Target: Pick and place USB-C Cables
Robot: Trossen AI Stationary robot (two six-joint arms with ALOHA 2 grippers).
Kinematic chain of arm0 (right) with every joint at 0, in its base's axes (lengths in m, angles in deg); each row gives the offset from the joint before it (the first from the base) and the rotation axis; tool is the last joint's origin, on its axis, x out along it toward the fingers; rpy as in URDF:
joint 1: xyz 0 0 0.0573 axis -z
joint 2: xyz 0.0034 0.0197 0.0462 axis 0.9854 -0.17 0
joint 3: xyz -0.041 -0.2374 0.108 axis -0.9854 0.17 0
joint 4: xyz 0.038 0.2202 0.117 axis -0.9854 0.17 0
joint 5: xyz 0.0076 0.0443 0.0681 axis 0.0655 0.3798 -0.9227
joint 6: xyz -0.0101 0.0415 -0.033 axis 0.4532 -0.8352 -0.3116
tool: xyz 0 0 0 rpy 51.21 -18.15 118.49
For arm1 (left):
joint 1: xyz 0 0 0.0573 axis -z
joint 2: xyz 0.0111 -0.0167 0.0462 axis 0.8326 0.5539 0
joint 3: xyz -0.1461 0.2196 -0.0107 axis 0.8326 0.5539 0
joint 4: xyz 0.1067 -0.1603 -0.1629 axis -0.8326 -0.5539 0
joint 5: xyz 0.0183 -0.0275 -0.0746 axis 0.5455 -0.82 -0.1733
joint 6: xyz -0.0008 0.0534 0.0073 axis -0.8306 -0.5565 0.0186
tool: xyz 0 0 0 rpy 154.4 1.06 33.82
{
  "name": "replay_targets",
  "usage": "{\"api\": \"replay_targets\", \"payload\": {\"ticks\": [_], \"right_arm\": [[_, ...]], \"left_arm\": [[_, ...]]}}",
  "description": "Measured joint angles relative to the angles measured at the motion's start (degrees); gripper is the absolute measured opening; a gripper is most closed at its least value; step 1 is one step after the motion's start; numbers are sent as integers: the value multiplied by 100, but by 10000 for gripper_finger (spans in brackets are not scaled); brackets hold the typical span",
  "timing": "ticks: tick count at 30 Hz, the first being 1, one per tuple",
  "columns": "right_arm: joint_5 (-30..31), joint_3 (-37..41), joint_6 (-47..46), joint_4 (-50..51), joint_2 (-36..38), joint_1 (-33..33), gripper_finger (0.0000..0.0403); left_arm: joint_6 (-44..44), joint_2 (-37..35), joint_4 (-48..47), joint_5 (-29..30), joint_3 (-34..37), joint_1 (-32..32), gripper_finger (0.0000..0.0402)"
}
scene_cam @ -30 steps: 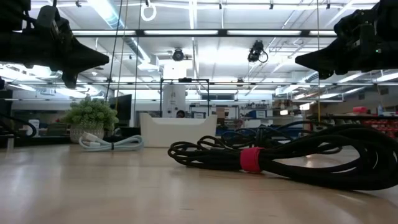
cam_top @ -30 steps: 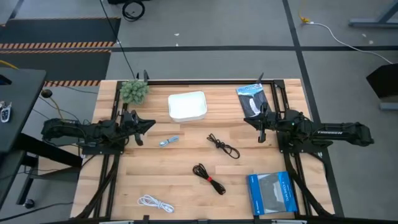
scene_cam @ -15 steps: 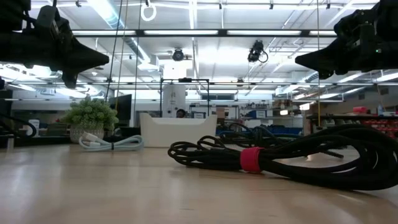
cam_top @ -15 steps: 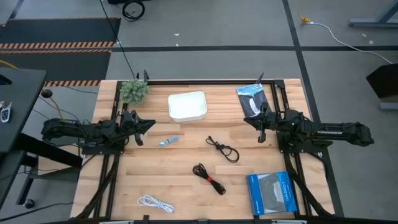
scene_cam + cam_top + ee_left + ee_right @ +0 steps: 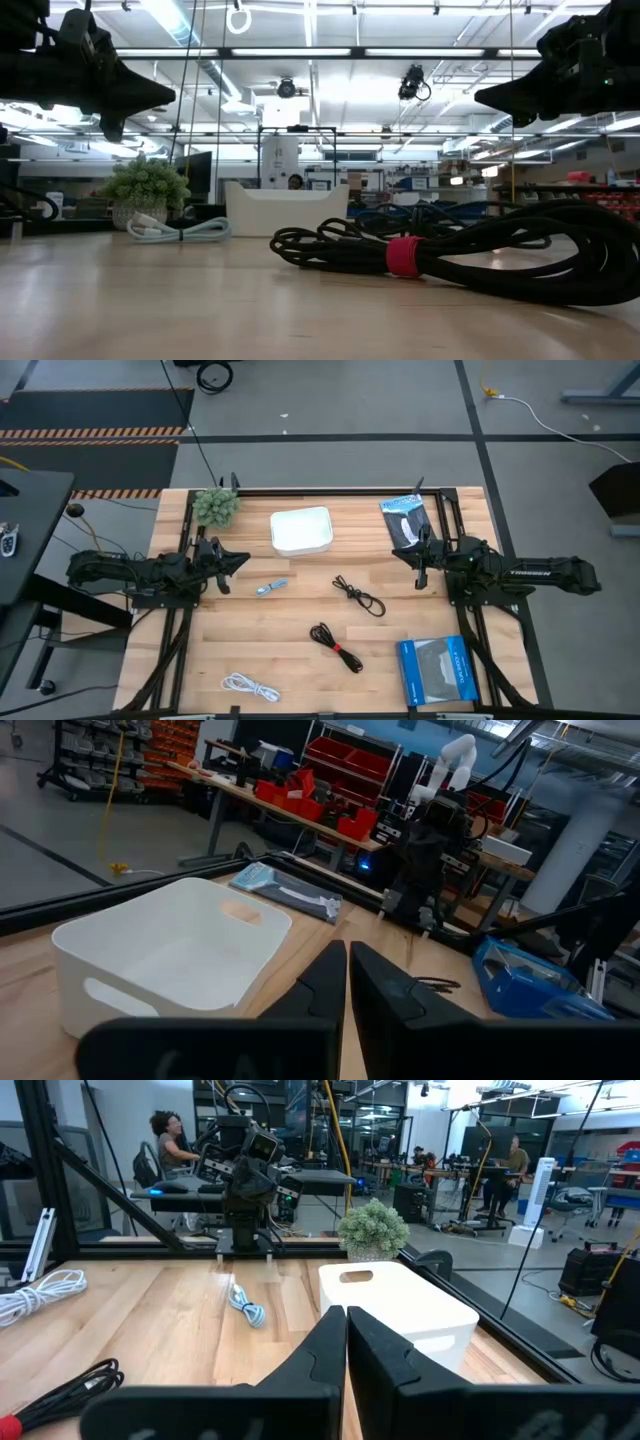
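Observation:
Four cable bundles lie on the wooden table. A black one with a red tie (image 5: 336, 646) is near the middle front and fills the low view (image 5: 440, 255). A plain black one (image 5: 359, 596) lies right of centre. A white one (image 5: 249, 686) is at the front left. A short pale blue-grey one (image 5: 271, 588) lies left of centre. My left gripper (image 5: 243, 559) is shut and empty, above the table's left side. My right gripper (image 5: 396, 551) is shut and empty, above the right side. A white tray (image 5: 300, 530) stands at the far middle.
A small potted plant (image 5: 216, 506) stands at the far left corner. A flat packet lies at the far right. A flat blue packet (image 5: 437, 671) lies at the front right. People show in the room beyond the table (image 5: 172, 1140).

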Motion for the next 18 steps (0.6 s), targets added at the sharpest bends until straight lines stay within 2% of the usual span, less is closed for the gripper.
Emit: {"api": "replay_targets", "payload": {"ticks": [6, 12, 15, 18], "right_arm": [[0, 1, 2, 0, 2, 0, 20], [0, -1, 1, 0, 1, 0, 20], [2, -1, 0, 0, 0, 0, 20], [1, -1, 0, -1, 1, 1, 20]], "left_arm": [[230, 1, 85, -1, 0, -1, 25], [3148, -1, 492, 15, 1, 7, 25], [3834, 1, 583, 596, -1, 3, 25], [3790, 1, 566, 1797, -1, -3, 25]]}}
